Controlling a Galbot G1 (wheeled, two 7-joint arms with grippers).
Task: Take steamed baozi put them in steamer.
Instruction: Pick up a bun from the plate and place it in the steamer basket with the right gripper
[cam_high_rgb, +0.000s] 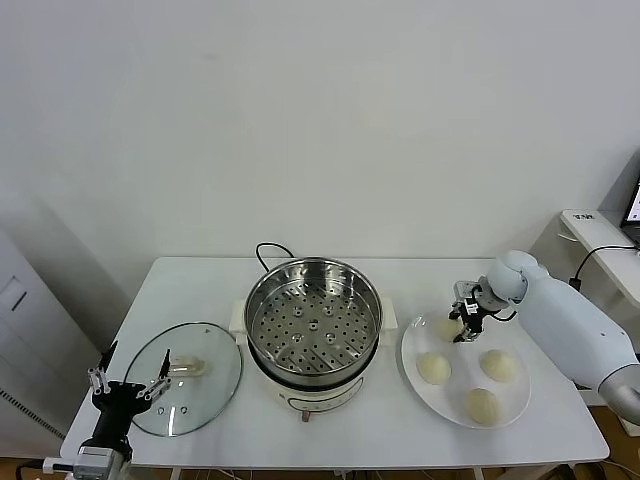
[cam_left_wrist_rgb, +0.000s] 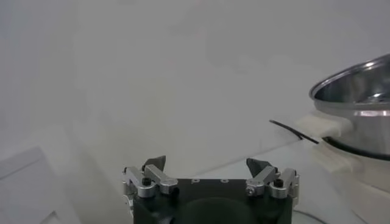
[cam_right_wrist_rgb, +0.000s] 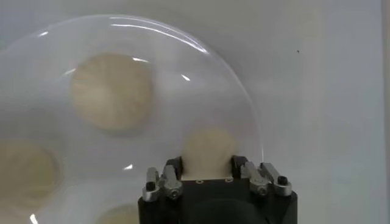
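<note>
Your worktop (cam_high_rgb: 200, 290) carries the steamer (cam_high_rgb: 313, 322) at its centre, upright with its open mouth facing up and the perforated tray bare; round, it shows no long axis. To its right, the white plate (cam_high_rgb: 415, 365) holds all four steamed baozi (cam_high_rgb: 433, 368). Your right claw (cam_right_wrist_rgb: 207, 163) has closed around the plate's rear bun, a grip only the right wrist view shows plainly. Your left claw (cam_high_rgb: 126, 383) hangs fully spread at the glass lid (cam_high_rgb: 205, 385).

Steamer: round shiny stainless-steel pot (cam_high_rgb: 314, 318) on a white electric base, uncovered, upright, its perforated tray bare.
Buns: four smooth, round cream-white dough buns (cam_high_rgb: 434, 368) on a flat white plate to the right of the steamer.
Nearest bun (cam_right_wrist_rgb: 209, 148): at the plate's rear edge, pinched between dark fingers.
</note>
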